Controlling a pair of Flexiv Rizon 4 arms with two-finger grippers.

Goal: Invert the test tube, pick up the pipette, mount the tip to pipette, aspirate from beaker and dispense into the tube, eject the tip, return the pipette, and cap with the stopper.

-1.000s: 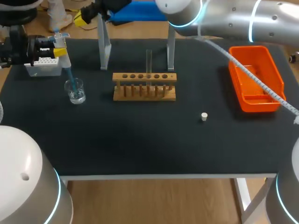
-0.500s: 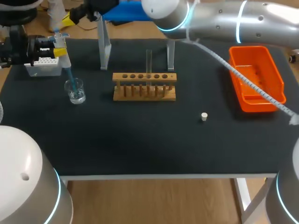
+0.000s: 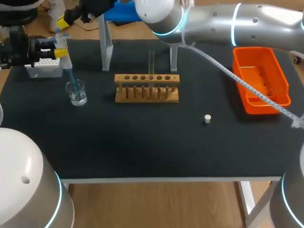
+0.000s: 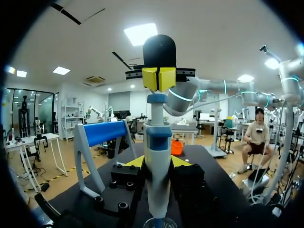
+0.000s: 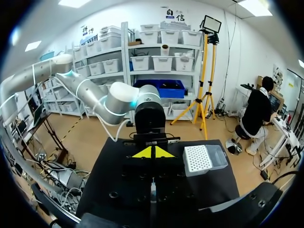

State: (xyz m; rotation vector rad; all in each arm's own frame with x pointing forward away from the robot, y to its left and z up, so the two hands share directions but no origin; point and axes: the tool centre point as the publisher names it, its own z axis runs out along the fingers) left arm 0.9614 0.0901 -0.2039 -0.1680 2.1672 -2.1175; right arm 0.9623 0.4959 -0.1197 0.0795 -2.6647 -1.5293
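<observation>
My left gripper is shut on the pipette, held upright with its blue tip down inside the glass beaker. My right arm reaches across the table's back; its gripper is shut with nothing in it and sits right above the pipette's blue plunger. I cannot tell whether they touch. In the right wrist view the shut yellow tips point down at the pipette's top. The test tube stands upright in the wooden rack. The white stopper lies alone on the mat.
A white tip box sits by the left gripper at the table's back left. The pipette stand rises behind the rack. An orange bin is at the right edge. The right arm's cable hangs over the right side.
My right arm has swung left along the back of the table, bringing its shut gripper over the pipette's top. The left arm, pipette and beaker have not moved.
</observation>
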